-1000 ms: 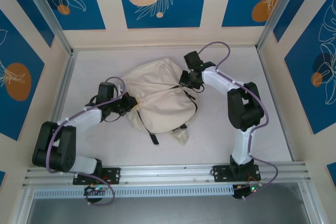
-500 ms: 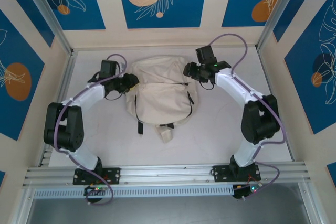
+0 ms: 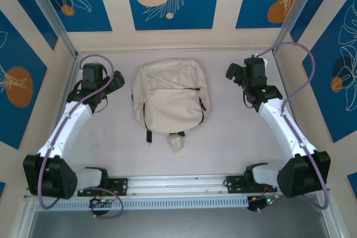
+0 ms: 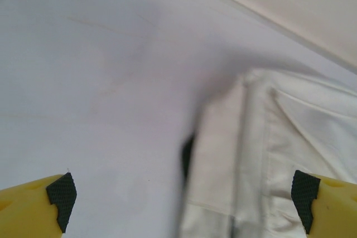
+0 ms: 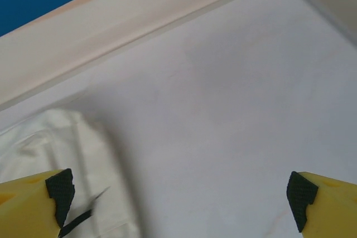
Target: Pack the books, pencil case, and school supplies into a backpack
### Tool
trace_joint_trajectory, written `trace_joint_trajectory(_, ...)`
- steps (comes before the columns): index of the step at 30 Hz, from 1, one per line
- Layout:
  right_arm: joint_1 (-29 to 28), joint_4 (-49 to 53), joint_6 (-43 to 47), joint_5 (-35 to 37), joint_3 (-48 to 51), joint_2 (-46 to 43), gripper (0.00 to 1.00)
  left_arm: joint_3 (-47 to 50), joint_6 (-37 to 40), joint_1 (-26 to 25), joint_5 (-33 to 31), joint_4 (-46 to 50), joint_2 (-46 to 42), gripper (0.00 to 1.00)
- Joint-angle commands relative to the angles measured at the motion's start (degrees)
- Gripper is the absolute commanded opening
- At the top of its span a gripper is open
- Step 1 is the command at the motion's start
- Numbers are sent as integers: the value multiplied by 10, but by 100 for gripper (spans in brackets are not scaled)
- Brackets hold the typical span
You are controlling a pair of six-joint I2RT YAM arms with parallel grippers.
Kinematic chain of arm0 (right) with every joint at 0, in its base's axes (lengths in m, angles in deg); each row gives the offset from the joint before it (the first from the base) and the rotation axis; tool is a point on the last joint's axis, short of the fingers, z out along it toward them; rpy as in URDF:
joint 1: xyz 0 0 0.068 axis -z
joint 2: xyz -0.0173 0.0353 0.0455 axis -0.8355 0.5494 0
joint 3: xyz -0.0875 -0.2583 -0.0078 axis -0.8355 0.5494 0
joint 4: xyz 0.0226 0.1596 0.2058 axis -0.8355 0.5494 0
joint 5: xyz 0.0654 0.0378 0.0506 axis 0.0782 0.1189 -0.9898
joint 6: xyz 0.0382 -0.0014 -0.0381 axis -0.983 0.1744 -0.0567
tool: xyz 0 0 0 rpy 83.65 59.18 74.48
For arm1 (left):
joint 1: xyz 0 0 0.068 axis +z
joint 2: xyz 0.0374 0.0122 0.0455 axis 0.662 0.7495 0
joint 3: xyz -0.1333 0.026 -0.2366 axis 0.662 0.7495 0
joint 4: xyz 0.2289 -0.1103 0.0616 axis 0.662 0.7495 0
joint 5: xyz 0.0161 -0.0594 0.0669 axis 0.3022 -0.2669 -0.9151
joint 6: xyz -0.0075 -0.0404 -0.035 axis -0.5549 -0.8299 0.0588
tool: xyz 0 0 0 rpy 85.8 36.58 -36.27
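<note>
**A:** The backpack (image 3: 169, 97), where is it?

**B:** Flat on the white table (image 3: 228, 132), in the middle and nearer the far wall (image 3: 170, 40) than the arm bases. Its cream front faces up, its top end lies toward that wall, and a pale tab (image 3: 176, 143) pokes out at the near end.

**A:** What shows on it?

**B:** Dark straps (image 3: 146, 121) run down both sides of the lower half, and a thin dark zipper line (image 3: 181, 85) slants across the upper front. I cannot tell whether it is zipped shut.

**A:** And the left gripper (image 3: 115, 81)?

**B:** It is just beside the bag's upper left corner, not touching it. In the left wrist view its yellow, black-padded fingertips (image 4: 60, 193) stand wide apart with nothing between them, the bag's edge below and to the right.

**A:** The right gripper (image 3: 234, 73)?

**B:** On the other side, a little farther off, near the table's far right corner. Its jaws are spread wide too and hold nothing. In the right wrist view they are over bare table, with a corner of cream fabric at lower left.
</note>
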Motion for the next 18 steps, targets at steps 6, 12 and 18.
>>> trace_joint_trajectory(6, 63, -118, 46, 75, 125, -13, 99, 165, 122, 10, -220, -127, -76, 100)
trace_joint_trajectory(12, 83, -278, 126, -12, 243, 11, 99, 300, 183, 10, -221, -293, -105, 100)
trace_joint_trajectory(18, 82, -413, 175, -79, 305, 40, 100, 369, 218, 10, -184, -433, -63, 100)
